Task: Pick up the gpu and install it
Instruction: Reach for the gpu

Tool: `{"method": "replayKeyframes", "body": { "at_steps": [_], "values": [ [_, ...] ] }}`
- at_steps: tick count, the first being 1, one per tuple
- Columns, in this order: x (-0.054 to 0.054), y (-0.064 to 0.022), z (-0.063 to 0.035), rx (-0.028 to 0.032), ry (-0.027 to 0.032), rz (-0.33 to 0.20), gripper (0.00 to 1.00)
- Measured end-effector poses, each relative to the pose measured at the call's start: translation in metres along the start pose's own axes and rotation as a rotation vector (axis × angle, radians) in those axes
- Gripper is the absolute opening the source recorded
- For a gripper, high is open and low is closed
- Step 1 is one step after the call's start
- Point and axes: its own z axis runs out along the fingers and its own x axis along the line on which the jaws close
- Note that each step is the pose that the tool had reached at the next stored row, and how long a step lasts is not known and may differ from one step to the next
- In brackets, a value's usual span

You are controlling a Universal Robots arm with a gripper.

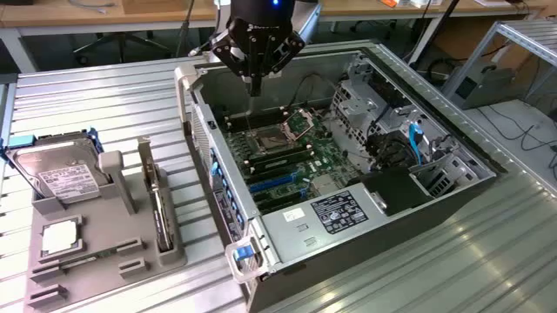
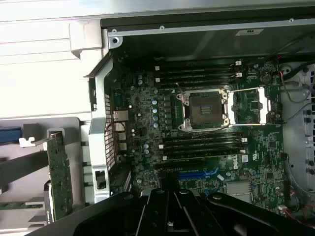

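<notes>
The gpu (image 1: 158, 199) (image 2: 59, 179) stands on edge in a slot at the holder's (image 1: 98, 227) edge nearest the case (image 1: 202, 124). It looks light and stiff but fragile, so it is probably best pinched on its bare upper board edge near the bracket, clear of the components. A grey post and the drive (image 1: 54, 176) stand close beside it on the holder, and the case wall rises between it and the board. The gripper (image 1: 253, 83) (image 2: 170, 199) hangs over the case, well apart, fingers pressed together and empty.
</notes>
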Motion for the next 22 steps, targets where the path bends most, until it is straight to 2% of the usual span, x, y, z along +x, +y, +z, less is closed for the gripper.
{"method": "replayKeyframes", "body": {
  "at_steps": [12, 22],
  "values": [
    [0.000, 0.0000, 0.0000, 0.0000, 0.0000, 0.000, 0.11],
    [0.010, -0.0008, -0.0002, 0.0000, 0.0000, 0.000, 0.11]
  ]
}}
